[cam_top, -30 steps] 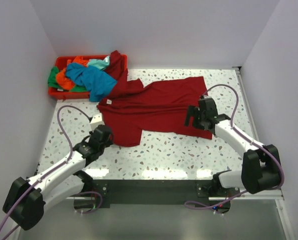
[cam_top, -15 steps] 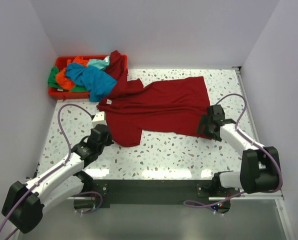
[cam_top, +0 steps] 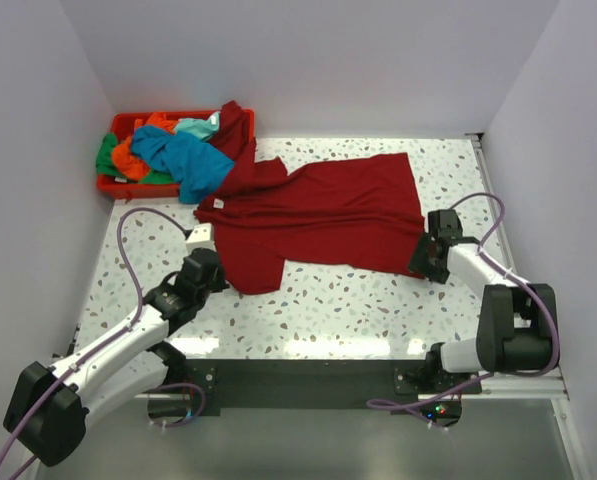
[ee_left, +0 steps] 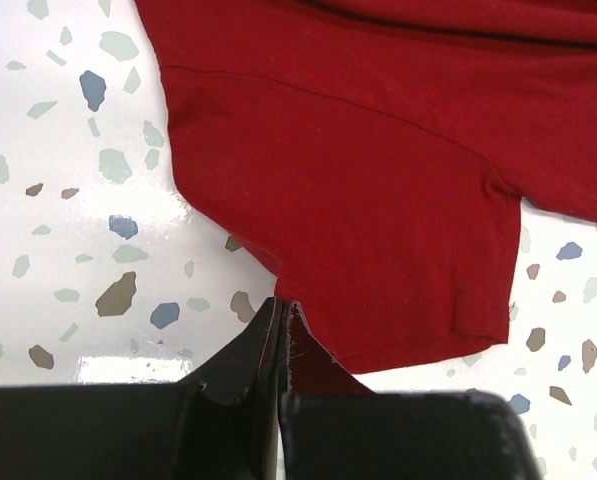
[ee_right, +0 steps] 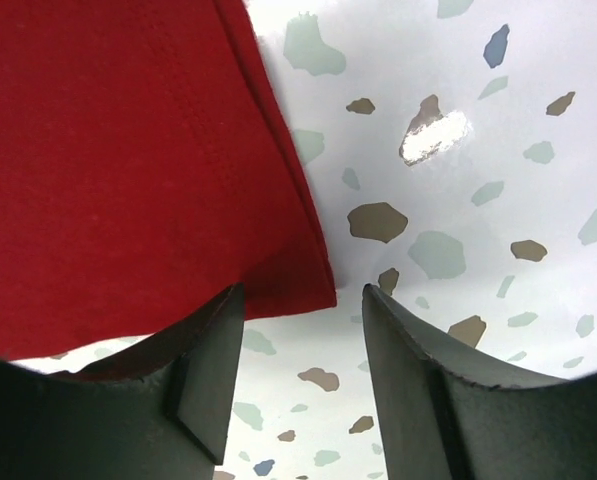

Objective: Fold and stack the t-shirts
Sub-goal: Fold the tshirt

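Fingers (ee_left: 248,360) of the left gripper (ee_left: 283,303) are pressed flat together. A sleeve hem of the dark red t-shirt (ee_left: 358,180) runs right into their tips, so I judge that sleeve corner pinched. The rest of the sleeve spreads ahead of the hand, flat on the speckled table (ee_left: 68,200).

The right gripper (ee_right: 303,300) has its jaws parted, one finger on the cloth side and the other over bare table. The shirt's bottom corner lies between them, not yet gripped.

The placing suits a fold: with one hand at each end of the near edge, both could lift and carry it over together.

Only the wrist views show these contacts up close, though the overhead view also shows both grippers at the shirt's edges. The overhead view alone shows the shirt stretched from hand to hand. Far beyond the left hand it also shows the red bin (cam_top: 106,186), heaped with a teal shirt (cam_top: 183,160), an orange shirt (cam_top: 128,158) and a green shirt (cam_top: 105,155).
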Robot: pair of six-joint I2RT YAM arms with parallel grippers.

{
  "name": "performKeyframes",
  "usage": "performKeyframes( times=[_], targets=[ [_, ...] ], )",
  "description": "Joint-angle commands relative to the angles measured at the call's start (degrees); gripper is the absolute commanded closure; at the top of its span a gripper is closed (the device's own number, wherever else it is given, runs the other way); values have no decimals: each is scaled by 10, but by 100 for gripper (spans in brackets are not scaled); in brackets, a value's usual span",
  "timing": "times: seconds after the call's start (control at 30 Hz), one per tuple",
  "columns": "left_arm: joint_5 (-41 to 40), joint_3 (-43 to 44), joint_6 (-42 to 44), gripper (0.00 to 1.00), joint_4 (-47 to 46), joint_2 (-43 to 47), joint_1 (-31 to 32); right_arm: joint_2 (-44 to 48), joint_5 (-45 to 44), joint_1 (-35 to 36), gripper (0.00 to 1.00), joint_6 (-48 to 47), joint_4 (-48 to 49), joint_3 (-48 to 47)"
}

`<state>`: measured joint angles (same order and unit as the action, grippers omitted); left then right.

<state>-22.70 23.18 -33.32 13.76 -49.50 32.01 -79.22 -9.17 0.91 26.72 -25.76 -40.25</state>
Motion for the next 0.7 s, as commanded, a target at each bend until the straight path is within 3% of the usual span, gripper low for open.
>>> performKeyframes(
  times=[0.0, 0.17, 0.33, 0.53, 0.67],
  targets=[
    [0, 10, 14, 100, -30, 5, 2, -18, 15, -5, 48, -11, -1, -22],
    [2, 8, 12, 100, -29, 5, 2, -37, 14, -7, 55, -11, -6, -33],
    [-1, 8, 12, 100, -28, 7, 2, -51, 20, -7, 69, -14, -6, -39],
    [-4, 17, 10, 100, -22, 15, 2, -50, 23, -7, 96, -18, -7, -40],
    [-1, 23, -2, 100, -10, 32, 2, -19, 28, -8, 100, -14, -13, -29]
  ],
)
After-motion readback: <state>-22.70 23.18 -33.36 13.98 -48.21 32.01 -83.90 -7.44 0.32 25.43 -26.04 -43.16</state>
